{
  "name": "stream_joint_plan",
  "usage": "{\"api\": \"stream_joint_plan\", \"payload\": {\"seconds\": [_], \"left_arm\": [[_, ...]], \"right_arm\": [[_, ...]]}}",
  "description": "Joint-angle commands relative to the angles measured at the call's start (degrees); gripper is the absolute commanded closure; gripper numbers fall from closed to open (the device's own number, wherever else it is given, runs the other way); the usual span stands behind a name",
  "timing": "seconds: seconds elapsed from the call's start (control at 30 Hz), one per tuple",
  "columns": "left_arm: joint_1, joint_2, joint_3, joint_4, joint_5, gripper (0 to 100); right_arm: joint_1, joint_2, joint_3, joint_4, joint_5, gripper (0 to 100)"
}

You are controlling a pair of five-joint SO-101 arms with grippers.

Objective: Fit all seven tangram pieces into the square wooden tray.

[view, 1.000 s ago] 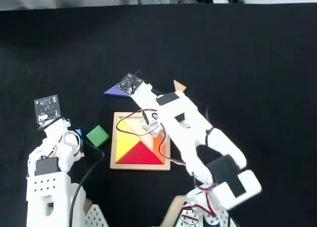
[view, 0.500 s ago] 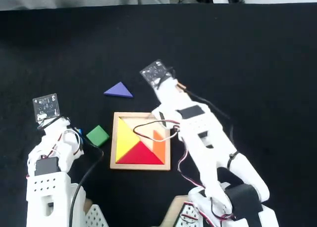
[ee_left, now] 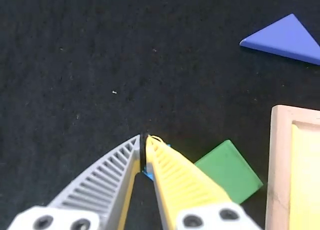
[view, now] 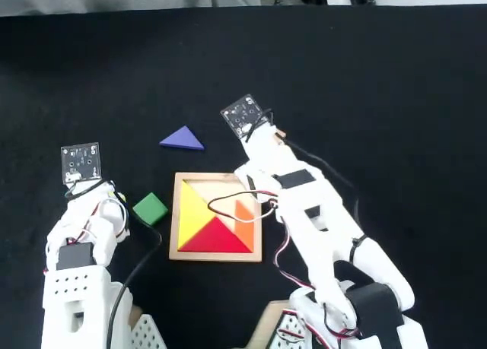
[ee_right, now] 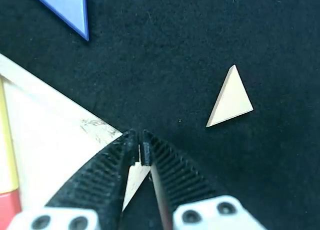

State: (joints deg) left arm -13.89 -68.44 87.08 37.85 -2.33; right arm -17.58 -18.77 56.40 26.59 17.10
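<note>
R pincer (ee_right: 141, 151) closed; pale triangle (ee_right: 231, 98) near, apart.

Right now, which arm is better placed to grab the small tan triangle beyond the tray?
Probably right. The right gripper hangs past the tray's far edge, close to the tan triangle; the left gripper sits across the tray, by the green square.

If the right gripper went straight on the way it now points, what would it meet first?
Probably only the black table, passing between the blue triangle and the tan triangle; depth unclear.
</note>
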Motion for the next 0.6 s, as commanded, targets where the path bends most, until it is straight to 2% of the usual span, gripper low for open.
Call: {"api": "stream_joint_plan", "payload": {"seconds": [0.0, 0.23, 0.43, 0.57], "left_arm": [[0.9, -0.6, -0.4, -1.1, 0.4, 97], [1.2, -0.6, 1.6, -3.3, 0.3, 97], [1.6, 0.0, -10.9, 10.9, -11.3, 97], [8.4, 0.3, -16.3, 17.4, -18.5, 97]], "right_arm": [[0.4, -2.5, -0.1, -1.1, -0.3, 98.7], [0.4, -2.2, 1.1, -4.1, -0.5, 98.7], [0.8, 1.6, 0.4, -6.5, -0.3, 98.7], [1.3, 2.6, -0.3, -6.5, -0.3, 98.7]]}}
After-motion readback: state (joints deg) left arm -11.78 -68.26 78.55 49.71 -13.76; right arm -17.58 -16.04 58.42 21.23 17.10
